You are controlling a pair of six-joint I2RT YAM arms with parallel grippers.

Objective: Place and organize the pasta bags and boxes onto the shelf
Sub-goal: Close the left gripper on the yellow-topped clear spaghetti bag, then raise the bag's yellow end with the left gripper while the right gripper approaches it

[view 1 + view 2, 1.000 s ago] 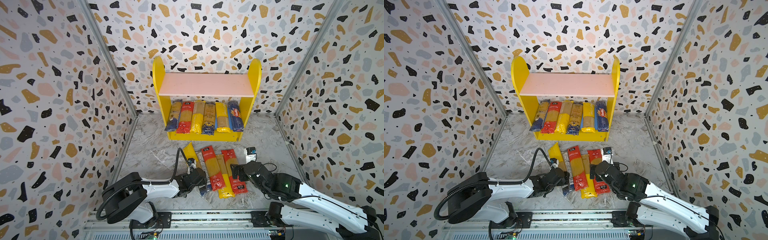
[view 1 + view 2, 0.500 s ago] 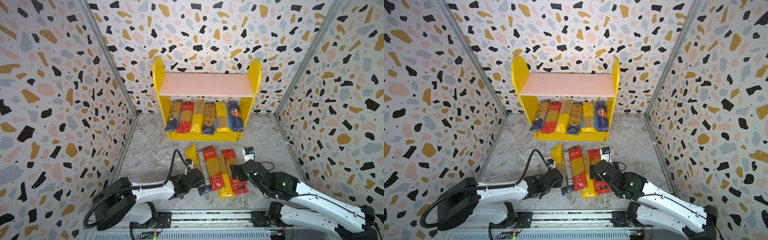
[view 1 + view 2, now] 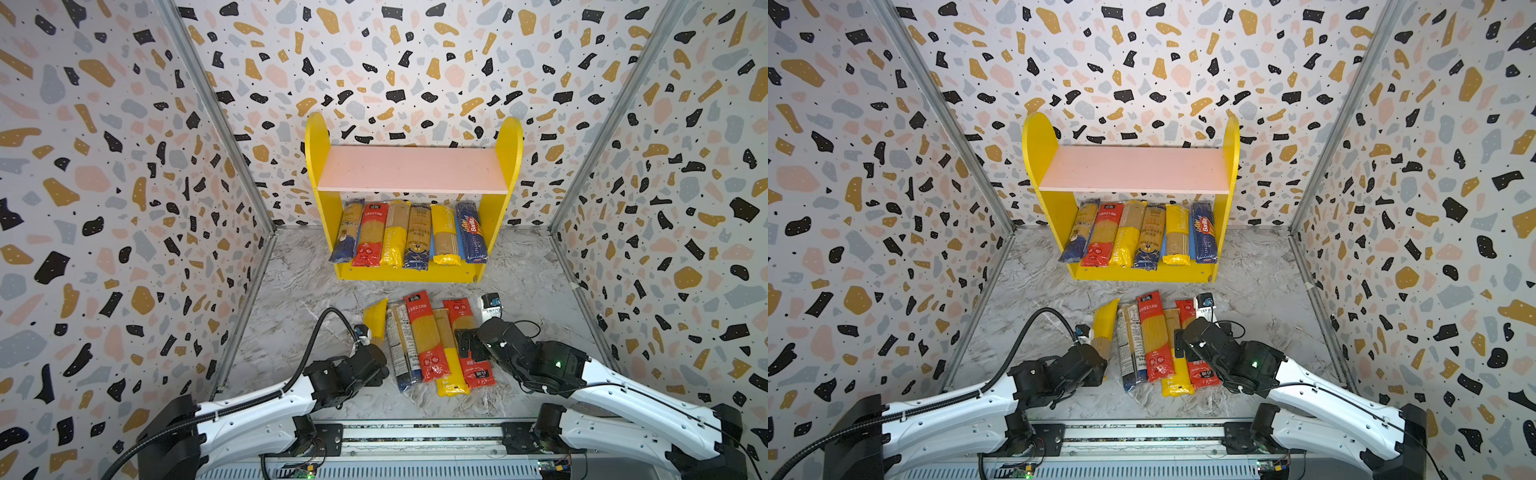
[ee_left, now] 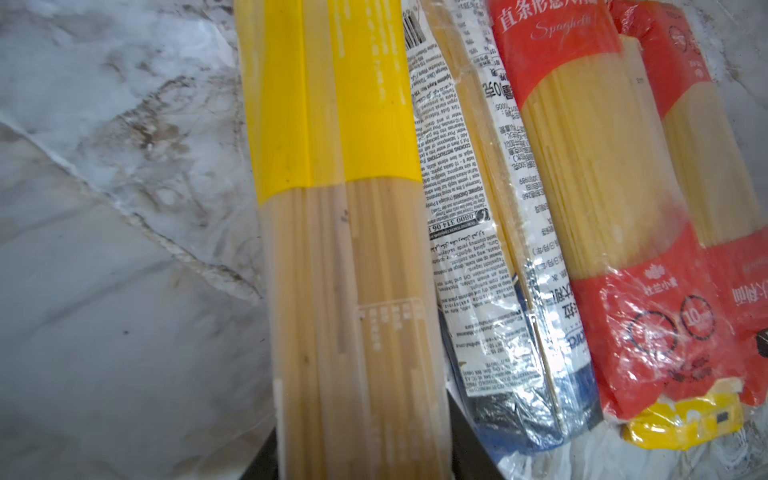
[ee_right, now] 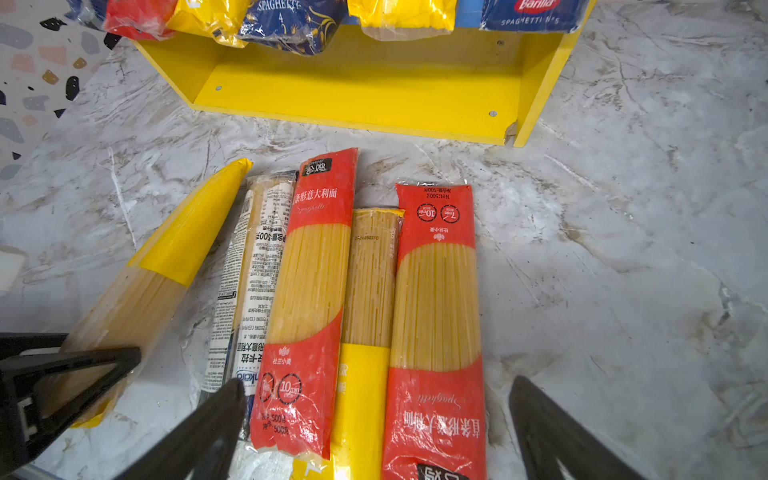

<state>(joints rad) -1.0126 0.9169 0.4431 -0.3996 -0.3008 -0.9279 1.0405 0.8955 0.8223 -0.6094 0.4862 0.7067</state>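
The shelf (image 3: 318, 166) stands at the back, with several pasta packs leaning on its lower board (image 3: 409, 235). My left gripper (image 3: 376, 365) is shut on the near end of a yellow-ended pasta bag (image 3: 375, 320), and the bag (image 4: 361, 291) runs out from between the jaws with its near end raised. Beside it on the floor lie a blue-ended pack (image 3: 399, 345), a red pack (image 3: 424, 332), a yellow-ended pack (image 3: 446, 353) and another red pack (image 5: 436, 299). My right gripper (image 5: 378, 436) hovers open over the near ends of these packs and holds nothing.
Terrazzo walls (image 3: 124, 208) close in the left, back and right. The floor is grey marble (image 3: 299, 291). A metal rail (image 3: 415, 436) runs along the front edge between the two arm bases. The left arm's black cable (image 3: 320, 332) loops above the floor.
The left jaws have closed on the yellow-ended bag and drawn it toward the front edge and left. That uncovered the blue-ended pack beside it. The right gripper has hardly moved.
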